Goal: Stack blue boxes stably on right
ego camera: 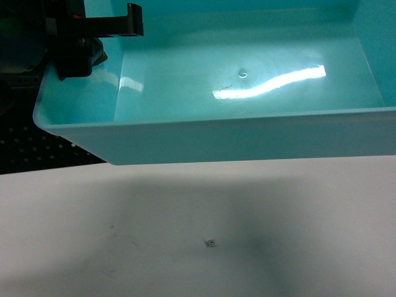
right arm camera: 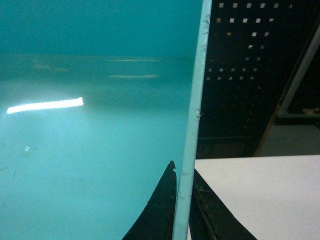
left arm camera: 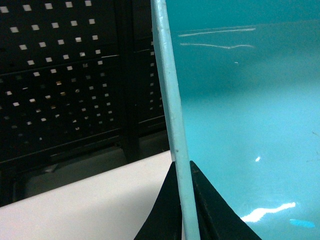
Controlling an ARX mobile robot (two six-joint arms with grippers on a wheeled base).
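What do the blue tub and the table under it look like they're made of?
Blue tub: likely glossy moulded plastic, judging by sharp light streaks inside, thin wall and rough moulded rim edge. Table: smooth matte white surface, probably laminate; no glare, only a soft shadow.

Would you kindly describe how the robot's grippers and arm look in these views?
Left gripper and right gripper both have matte black, wedge-shaped fingers tapering to points. The head view shows black arm hardware with a flat bracket and a small red marking. No cables visible.
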